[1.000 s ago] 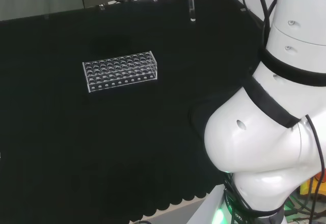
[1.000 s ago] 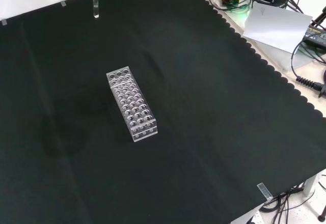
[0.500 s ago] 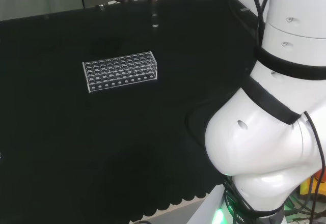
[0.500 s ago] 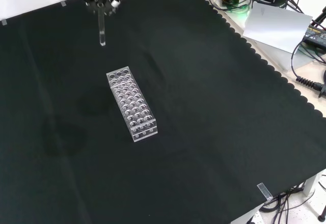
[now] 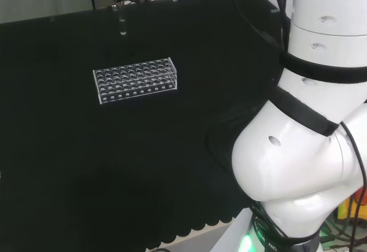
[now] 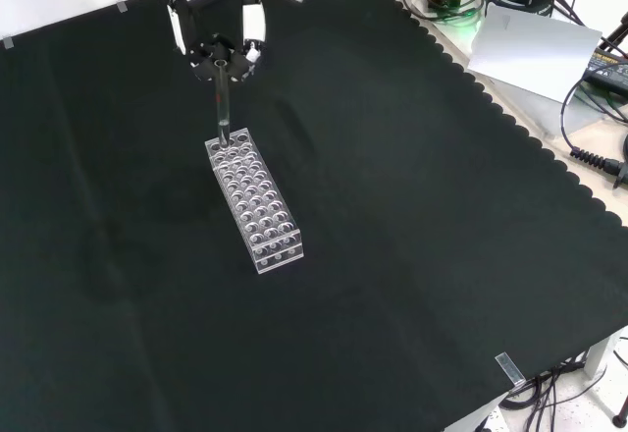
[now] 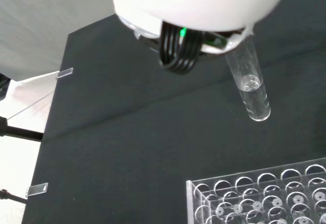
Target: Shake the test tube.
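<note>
Black cloth [image 6: 412,255] covers the bench. White arm links [image 5: 309,149] fill the head view's right. Clear test tube rack [image 6: 254,199] lies on the cloth, mid-left in the front view. Hand [image 6: 218,41] is above the rack's far end, fingers curled in, pinching the top of the test tube [image 6: 222,108]. Tube hangs upright in the air, lower end over the rack's far end. Wrist view: clear liquid in its bottom.
</note>
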Motion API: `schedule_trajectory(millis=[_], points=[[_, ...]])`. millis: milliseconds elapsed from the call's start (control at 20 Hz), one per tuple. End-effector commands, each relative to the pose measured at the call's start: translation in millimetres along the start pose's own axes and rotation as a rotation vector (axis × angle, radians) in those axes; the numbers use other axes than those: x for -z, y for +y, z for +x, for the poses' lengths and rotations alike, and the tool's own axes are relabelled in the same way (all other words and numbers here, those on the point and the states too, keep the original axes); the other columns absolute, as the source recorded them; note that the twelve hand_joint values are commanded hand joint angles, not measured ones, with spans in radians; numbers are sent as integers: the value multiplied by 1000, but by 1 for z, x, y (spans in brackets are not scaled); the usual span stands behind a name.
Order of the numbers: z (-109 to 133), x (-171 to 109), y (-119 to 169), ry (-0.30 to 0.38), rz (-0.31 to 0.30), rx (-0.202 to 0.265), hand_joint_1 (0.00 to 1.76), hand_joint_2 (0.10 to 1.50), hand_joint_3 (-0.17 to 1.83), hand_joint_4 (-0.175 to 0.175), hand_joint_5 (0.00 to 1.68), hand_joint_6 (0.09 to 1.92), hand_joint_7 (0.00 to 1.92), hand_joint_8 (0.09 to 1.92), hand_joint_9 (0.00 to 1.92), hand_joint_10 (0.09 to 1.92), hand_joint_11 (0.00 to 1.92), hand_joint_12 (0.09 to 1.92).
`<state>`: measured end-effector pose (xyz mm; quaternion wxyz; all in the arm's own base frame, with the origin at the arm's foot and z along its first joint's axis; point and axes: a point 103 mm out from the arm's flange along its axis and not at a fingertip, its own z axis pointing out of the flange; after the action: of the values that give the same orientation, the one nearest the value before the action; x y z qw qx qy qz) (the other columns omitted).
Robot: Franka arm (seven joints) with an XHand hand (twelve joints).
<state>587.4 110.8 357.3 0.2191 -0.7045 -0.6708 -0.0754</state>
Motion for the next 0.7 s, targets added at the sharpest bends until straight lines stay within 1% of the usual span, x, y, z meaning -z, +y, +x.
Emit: schedule_trajectory(millis=[50, 150, 200, 300, 400, 550, 700], points=[[-26, 7, -6, 2, -15, -51, 1332, 545, 788, -175, 1362, 525, 1419, 523, 1657, 668, 1270, 857], [-46, 14, -10, -12, -28, -81, 1332, 545, 788, -175, 1361, 526, 1418, 524, 1657, 669, 1268, 857], [-61, 18, -12, -17, -39, -107, 1332, 545, 788, -175, 1361, 526, 1418, 525, 1657, 669, 1268, 857], [-92, 29, -20, 11, -64, -180, 1332, 545, 789, -175, 1361, 527, 1417, 526, 1657, 669, 1267, 857], [-121, 39, -27, 14, -85, -237, 1332, 546, 788, -175, 1360, 528, 1417, 526, 1656, 670, 1267, 857], [-154, 54, -37, -18, -109, -289, 1332, 546, 788, -175, 1360, 529, 1416, 527, 1656, 670, 1267, 858], [-177, 66, -43, -60, -127, -328, 1332, 546, 788, -175, 1359, 530, 1416, 528, 1655, 670, 1268, 859]])
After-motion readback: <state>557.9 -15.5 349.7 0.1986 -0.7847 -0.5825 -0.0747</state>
